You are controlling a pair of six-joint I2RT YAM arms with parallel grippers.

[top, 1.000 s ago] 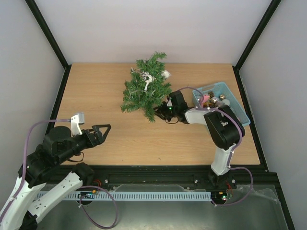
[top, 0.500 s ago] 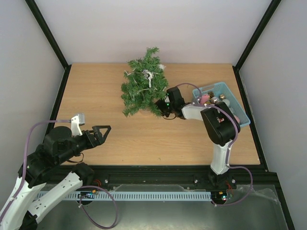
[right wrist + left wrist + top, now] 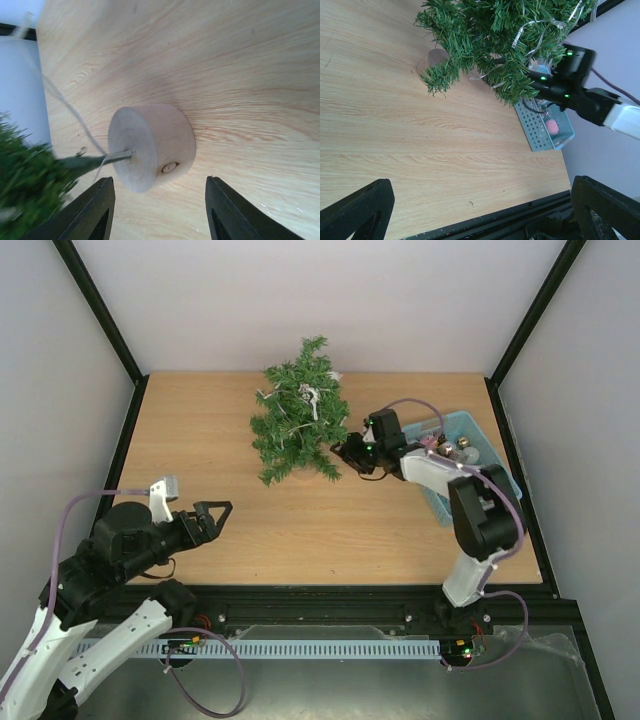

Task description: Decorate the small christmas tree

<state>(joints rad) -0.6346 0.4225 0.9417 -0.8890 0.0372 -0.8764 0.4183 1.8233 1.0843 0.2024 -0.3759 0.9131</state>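
The small christmas tree (image 3: 298, 422) stands at the back middle of the table, dark green with a white light string. In the right wrist view its round wooden base (image 3: 150, 147) rests flat on the wood, the thin trunk running left into the needles (image 3: 22, 187). My right gripper (image 3: 342, 453) is open just right of the base, and both fingers are clear of it (image 3: 159, 181). My left gripper (image 3: 218, 514) hangs open and empty at the front left. Its wrist view looks across at the tree (image 3: 505, 30).
A light-blue basket (image 3: 462, 418) of ornaments sits at the right edge, partly under my right arm, and shows as a perforated box (image 3: 540, 131) in the left wrist view. Black frame posts border the table. Bare wood lies between my left gripper and the tree.
The tree has gone from leaning toward the front to standing, shifted toward the back. My right gripper has opened, let go of the base and drawn back right. The left arm has stayed put.
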